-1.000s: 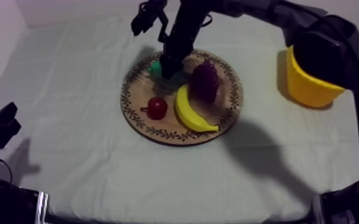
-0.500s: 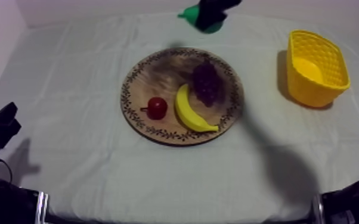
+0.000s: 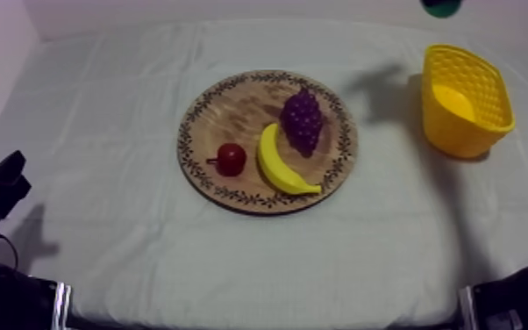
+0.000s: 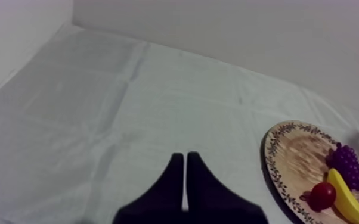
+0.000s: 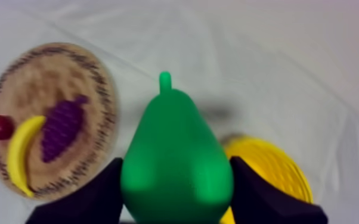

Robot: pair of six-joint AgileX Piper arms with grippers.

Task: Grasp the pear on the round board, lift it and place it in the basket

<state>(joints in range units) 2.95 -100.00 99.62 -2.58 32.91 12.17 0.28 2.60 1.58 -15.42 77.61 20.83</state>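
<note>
Pear (image 5: pixel 176 137) is up in the air, off the wooden board (image 5: pixel 50 119) and near the yellow basket (image 5: pixel 268 170), pinched stem-up between the fingers of my right gripper (image 5: pixel 176 164). My guess is it's carried high like that to clear the basket's wall before it goes in. The banana (image 3: pixel 283 167), grapes (image 3: pixel 303 121) and small red fruit (image 3: pixel 231 159) sit on the board, and my left gripper (image 4: pixel 185 179) is parked low at its side, fingers pressed together on nothing, out of the way

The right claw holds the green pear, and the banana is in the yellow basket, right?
Not quite. The banana lies on the wooden board, not in the yellow basket, as the top view shows. The right gripper does hold the pear.
</note>
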